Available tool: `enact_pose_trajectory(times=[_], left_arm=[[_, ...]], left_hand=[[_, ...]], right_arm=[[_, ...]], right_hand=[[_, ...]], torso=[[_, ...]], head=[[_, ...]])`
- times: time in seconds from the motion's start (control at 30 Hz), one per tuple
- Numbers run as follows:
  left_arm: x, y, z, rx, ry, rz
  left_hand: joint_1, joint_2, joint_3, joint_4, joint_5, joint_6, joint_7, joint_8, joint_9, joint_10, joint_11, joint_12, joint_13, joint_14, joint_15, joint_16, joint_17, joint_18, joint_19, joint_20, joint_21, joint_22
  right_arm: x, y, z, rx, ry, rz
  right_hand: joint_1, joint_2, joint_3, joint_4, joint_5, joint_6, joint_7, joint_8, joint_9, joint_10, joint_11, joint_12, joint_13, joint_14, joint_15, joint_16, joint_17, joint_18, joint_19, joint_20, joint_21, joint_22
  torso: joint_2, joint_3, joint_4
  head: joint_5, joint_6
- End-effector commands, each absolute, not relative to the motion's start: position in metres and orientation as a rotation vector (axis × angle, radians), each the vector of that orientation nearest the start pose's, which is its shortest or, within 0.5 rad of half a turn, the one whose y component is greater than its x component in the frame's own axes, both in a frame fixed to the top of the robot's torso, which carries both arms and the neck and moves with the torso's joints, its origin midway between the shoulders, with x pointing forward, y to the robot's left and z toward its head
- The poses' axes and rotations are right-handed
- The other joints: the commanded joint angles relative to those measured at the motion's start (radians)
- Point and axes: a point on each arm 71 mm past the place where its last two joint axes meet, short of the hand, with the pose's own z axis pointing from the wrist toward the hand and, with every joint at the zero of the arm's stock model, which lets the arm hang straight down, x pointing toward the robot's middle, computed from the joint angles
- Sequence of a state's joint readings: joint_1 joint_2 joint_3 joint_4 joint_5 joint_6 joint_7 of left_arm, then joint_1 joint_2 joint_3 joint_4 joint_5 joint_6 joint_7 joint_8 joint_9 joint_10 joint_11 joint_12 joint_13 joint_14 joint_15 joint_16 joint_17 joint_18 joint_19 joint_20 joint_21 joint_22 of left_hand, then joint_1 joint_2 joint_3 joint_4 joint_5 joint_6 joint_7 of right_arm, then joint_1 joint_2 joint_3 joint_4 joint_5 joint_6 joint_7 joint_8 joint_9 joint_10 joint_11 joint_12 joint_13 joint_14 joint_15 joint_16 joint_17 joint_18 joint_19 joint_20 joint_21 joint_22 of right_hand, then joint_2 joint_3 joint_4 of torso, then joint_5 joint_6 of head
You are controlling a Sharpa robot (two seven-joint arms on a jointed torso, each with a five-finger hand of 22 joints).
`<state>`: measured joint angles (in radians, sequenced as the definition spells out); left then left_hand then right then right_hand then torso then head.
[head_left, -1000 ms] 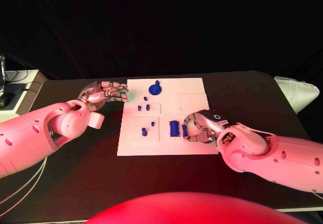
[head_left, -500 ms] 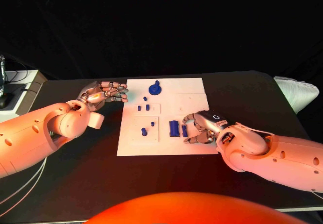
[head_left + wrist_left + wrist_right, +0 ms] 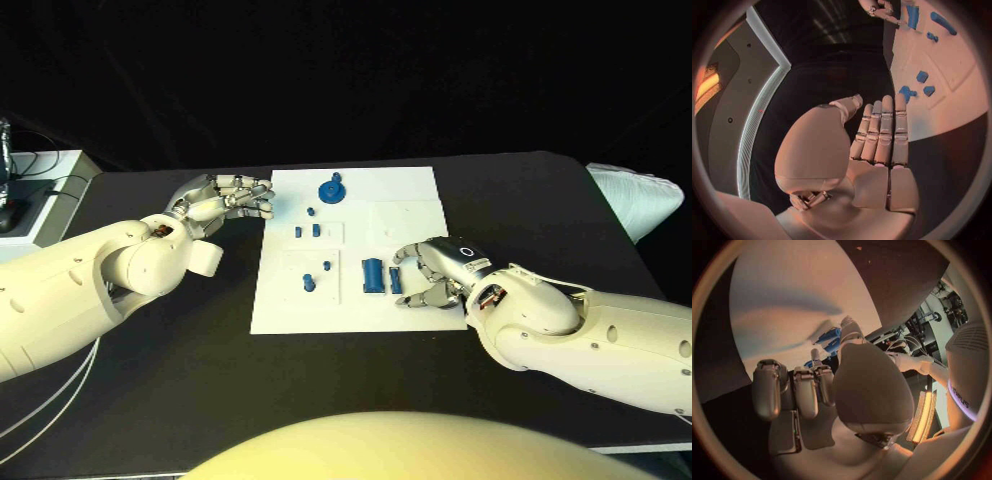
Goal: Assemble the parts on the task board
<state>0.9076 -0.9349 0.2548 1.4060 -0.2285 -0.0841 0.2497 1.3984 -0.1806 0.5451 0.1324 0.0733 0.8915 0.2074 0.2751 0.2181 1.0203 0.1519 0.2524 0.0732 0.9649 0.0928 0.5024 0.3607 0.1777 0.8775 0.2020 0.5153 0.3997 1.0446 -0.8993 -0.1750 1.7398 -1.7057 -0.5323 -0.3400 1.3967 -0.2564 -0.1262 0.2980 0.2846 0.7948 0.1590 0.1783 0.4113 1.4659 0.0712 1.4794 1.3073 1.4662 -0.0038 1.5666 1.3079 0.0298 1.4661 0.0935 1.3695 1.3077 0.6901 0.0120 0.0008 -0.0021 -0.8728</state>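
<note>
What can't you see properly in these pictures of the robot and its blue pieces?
- Head view: the right robot hand is beside the blue parts; whether it touches them is unclear.
- Right wrist view: the palm hides most of those parts.
- Head view: the small parts' shapes on the task board are too small to tell.

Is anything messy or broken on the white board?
Nothing stands out. The task board lies flat on the table, the blue parts sit on it, and nothing looks spilled or broken.
</note>
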Motion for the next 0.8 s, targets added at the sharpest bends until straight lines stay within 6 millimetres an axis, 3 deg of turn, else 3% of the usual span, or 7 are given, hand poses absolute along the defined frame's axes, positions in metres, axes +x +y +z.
enact_pose_trajectory(times=[0.03, 0.2, 0.33, 0.43, 0.6, 0.7, 0.8], left_arm=[[0.482, 0.287, -0.228, -1.133, 1.545, -1.485], [0.481, 0.288, -0.229, -1.134, 1.548, -1.483], [0.481, 0.287, -0.229, -1.134, 1.551, -1.483], [0.481, 0.287, -0.229, -1.133, 1.552, -1.482], [0.481, 0.287, -0.23, -1.133, 1.554, -1.483], [0.481, 0.287, -0.23, -1.133, 1.554, -1.482], [0.481, 0.287, -0.23, -1.133, 1.554, -1.482]], left_hand=[[0.003, -0.008, -0.001, 0.004, 0.004, -0.005, -0.002, -0.002, -0.001, -0.007, 0.001, 0.004, 0.001, 0.0, 0.01, -0.006, 0.001, 0.003, 0.005, -0.001, -0.005, -0.001], [0.003, -0.008, -0.001, 0.004, 0.004, -0.005, -0.002, -0.002, -0.001, -0.007, 0.001, 0.004, 0.001, 0.0, 0.01, -0.006, 0.001, 0.003, 0.005, -0.001, -0.005, -0.001], [0.003, -0.008, -0.001, 0.004, 0.004, -0.005, -0.002, -0.002, -0.001, -0.007, 0.001, 0.004, 0.001, 0.0, 0.01, -0.006, 0.001, 0.003, 0.005, -0.001, -0.005, -0.001], [0.004, -0.007, -0.001, 0.004, 0.004, -0.003, -0.002, -0.001, -0.001, -0.007, 0.001, 0.005, 0.002, 0.0, 0.01, -0.007, 0.002, 0.003, 0.006, -0.001, -0.006, -0.002], [0.004, -0.007, -0.001, 0.004, 0.004, -0.003, -0.002, -0.001, -0.001, -0.007, 0.001, 0.005, 0.002, 0.0, 0.01, -0.007, 0.002, 0.003, 0.006, -0.001, -0.006, -0.002], [0.004, -0.007, -0.001, 0.004, 0.004, -0.003, -0.002, -0.001, -0.001, -0.007, 0.001, 0.005, 0.002, 0.0, 0.01, -0.007, 0.002, 0.003, 0.006, -0.001, -0.006, -0.002], [0.004, -0.007, -0.001, 0.004, 0.004, -0.003, -0.002, -0.001, -0.001, -0.007, 0.001, 0.005, 0.002, 0.0, 0.01, -0.007, 0.002, 0.003, 0.006, -0.001, -0.006, -0.002]], right_arm=[[0.386, -0.177, -0.259, -0.146, 1.669, 0.63], [0.386, -0.186, -0.256, -0.018, 1.705, 0.672], [0.388, -0.195, -0.256, 0.105, 1.753, 0.689], [0.391, -0.199, -0.257, 0.151, 1.78, 0.684], [0.394, -0.202, -0.259, 0.164, 1.801, 0.659], [0.396, -0.202, -0.26, 0.154, 1.802, 0.644], [0.397, -0.2, -0.26, 0.139, 1.798, 0.634]], right_hand=[[-0.027, 0.001, -0.029, 0.0, 0.006, 0.005, 0.003, 0.012, -0.004, 0.047, 0.006, 0.007, 0.21, 0.105, 0.007, 0.004, 0.263, 0.004, 0.059, 0.008, 0.008, 0.216], [-0.099, 0.018, -0.067, 0.001, 0.02, 0.049, -0.006, 0.057, -0.004, 0.054, 0.0, 0.017, 0.214, 0.105, 0.002, 0.004, 0.263, 0.002, 0.064, 0.005, 0.02, 0.22], [-0.145, 0.043, -0.068, 0.0, -0.011, 0.097, -0.019, 0.118, 0.006, 0.063, -0.012, 0.03, 0.222, 0.105, -0.008, 0.004, 0.263, -0.001, 0.069, -0.004, 0.039, 0.224], [-0.144, 0.06, -0.06, -0.002, -0.049, 0.145, -0.047, 0.209, 0.038, 0.069, -0.035, 0.039, 0.227, 0.105, -0.028, 0.004, 0.263, -0.002, 0.072, -0.02, 0.05, 0.227], [-0.09, 0.08, -0.043, -0.004, -0.121, 0.132, -0.105, 0.505, 0.197, 0.078, -0.088, 0.051, 0.234, 0.105, -0.073, 0.004, 0.263, -0.005, 0.076, -0.062, 0.062, 0.23], [-0.042, 0.102, -0.019, -0.004, -0.165, 0.122, -0.121, 0.594, 0.243, 0.085, -0.101, 0.06, 0.241, 0.105, -0.083, 0.004, 0.263, -0.007, 0.08, -0.071, 0.076, 0.233], [-0.028, 0.108, -0.011, -0.004, -0.181, 0.116, -0.126, 0.62, 0.254, 0.086, -0.105, 0.063, 0.242, 0.105, -0.087, 0.004, 0.263, -0.008, 0.081, -0.074, 0.081, 0.235]], torso=[[0.0, 0.0003, 0.0001], [0.0, 0.0, -0.0006], [-0.001, -0.0009, -0.0007], [0.0, -0.0007, -0.001], [0.0, -0.0008, 0.0001], [0.0, -0.001, 0.0003], [0.0, -0.0012, 0.0003]], head=[[0.001, 0.0], [0.0, 0.0], [0.0, 0.0], [0.0, 0.0], [-0.001, 0.0], [-0.001, 0.0], [0.0, 0.0]])
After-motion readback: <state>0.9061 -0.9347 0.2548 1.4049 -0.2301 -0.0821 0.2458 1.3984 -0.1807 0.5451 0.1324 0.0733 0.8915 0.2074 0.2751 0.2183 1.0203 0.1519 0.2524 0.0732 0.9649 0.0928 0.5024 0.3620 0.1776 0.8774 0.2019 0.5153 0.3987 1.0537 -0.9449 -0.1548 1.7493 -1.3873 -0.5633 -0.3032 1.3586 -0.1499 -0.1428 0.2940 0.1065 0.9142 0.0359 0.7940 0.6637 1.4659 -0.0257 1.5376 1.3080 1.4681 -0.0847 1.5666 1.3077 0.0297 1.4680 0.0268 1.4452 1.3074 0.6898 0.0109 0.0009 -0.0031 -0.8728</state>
